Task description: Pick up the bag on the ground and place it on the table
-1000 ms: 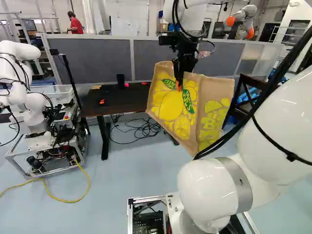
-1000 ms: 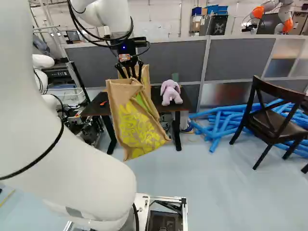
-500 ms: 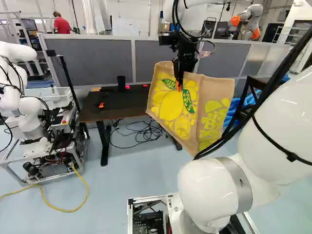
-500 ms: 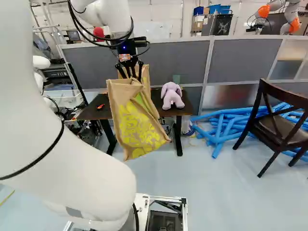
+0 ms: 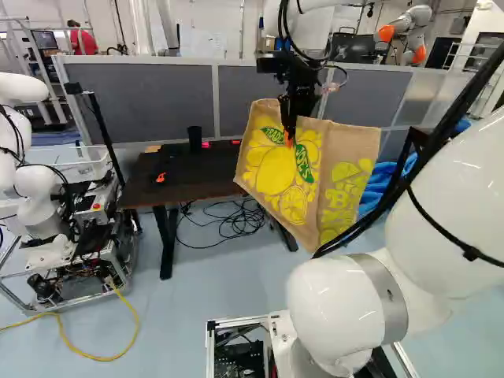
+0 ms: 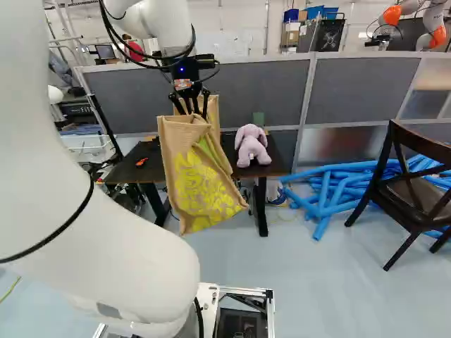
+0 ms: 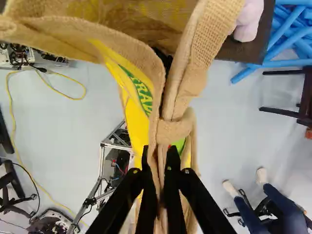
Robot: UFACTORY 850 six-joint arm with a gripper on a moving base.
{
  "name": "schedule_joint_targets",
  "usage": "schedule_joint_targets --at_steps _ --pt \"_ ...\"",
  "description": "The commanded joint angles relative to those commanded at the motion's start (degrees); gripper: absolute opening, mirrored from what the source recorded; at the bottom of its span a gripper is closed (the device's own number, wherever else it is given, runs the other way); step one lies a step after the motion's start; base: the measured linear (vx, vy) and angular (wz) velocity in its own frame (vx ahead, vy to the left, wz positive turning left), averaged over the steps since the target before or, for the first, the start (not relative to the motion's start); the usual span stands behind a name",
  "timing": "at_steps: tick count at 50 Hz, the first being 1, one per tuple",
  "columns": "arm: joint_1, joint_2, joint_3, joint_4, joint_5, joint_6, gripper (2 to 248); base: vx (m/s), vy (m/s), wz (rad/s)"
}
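Observation:
High up in the left base view is my gripper (image 5: pixel 290 130), with the tan burlap bag (image 5: pixel 272 181) hanging from it, yellow lemon print outward. In the wrist view the gripper (image 7: pixel 160 170) is shut on the bag's handle and top edge (image 7: pixel 163 131), cloth pinched between both black fingers. The bag hangs tilted in the air, off the floor. Behind it stands the dark table (image 6: pixel 134 171), partly hidden by the bag. How far the bag is from the table's edge I cannot tell.
A purple plush toy (image 6: pixel 251 144) sits on the table, near a black cup (image 5: pixel 194 138). Another robot (image 5: pixel 39 197) stands at the left. Blue tubes (image 6: pixel 331 190) and a dark chair (image 6: pixel 409 183) are at the right; cables (image 5: pixel 228 220) lie under the table. Legs of a seated person show in the wrist view.
The base has moved: table, chair and partition have shifted and appear a little nearer. Arm and held bag keep their place against the joint at the foot, the gripper staying shut on the bag.

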Motion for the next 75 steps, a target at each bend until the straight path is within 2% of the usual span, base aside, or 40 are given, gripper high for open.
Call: schedule_joint_targets --at_steps 75 --pt "0.0 0.0 0.0 0.0 0.0 0.0 22 0.159 0.055 -0.019"
